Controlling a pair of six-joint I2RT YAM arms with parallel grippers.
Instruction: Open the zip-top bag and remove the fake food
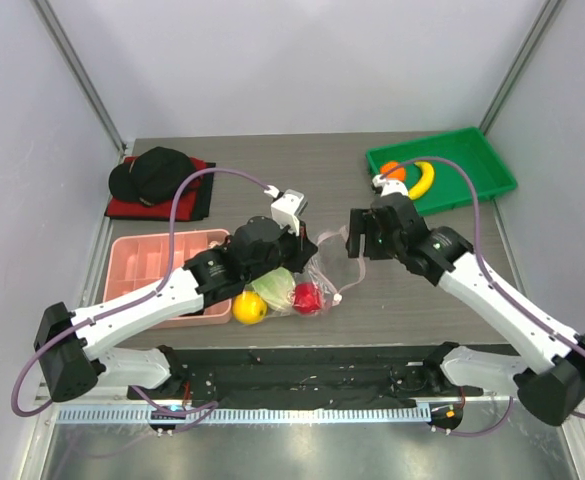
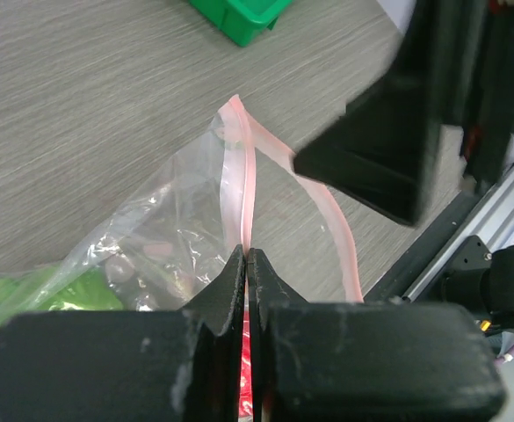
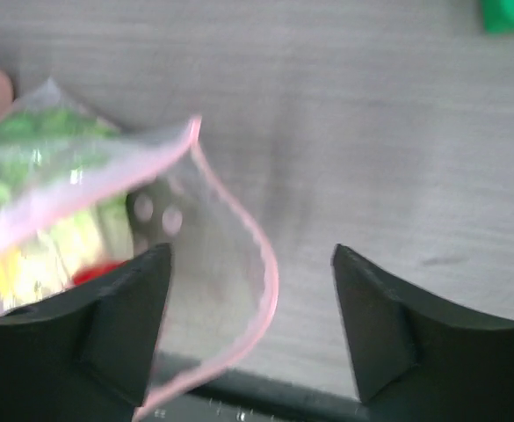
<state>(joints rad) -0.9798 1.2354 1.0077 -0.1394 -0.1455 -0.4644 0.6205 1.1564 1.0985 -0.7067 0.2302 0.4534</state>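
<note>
Left fingers (image 2: 226, 290) clamped the bag's (image 2: 169, 220) pink strip (image 2: 239, 176); right fingers (image 3: 125, 308), gaping and empty, would best take the opposite lip (image 3: 272, 272) at their eight o'clock, pulling gently.

You see clear zip-top bag (image 1: 324, 262) lying left of green tray (image 1: 475, 163), mouth open, cabbage (image 1: 275, 288), red fruit (image 1: 307, 297) inside; banana (image 1: 424, 180), orange (image 1: 394, 172) in green tray.

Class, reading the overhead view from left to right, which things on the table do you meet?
In order: pink plastic compartment tray → round yellow toy fruit → green leafy toy cabbage → round red toy fruit → green plastic tray.
</note>
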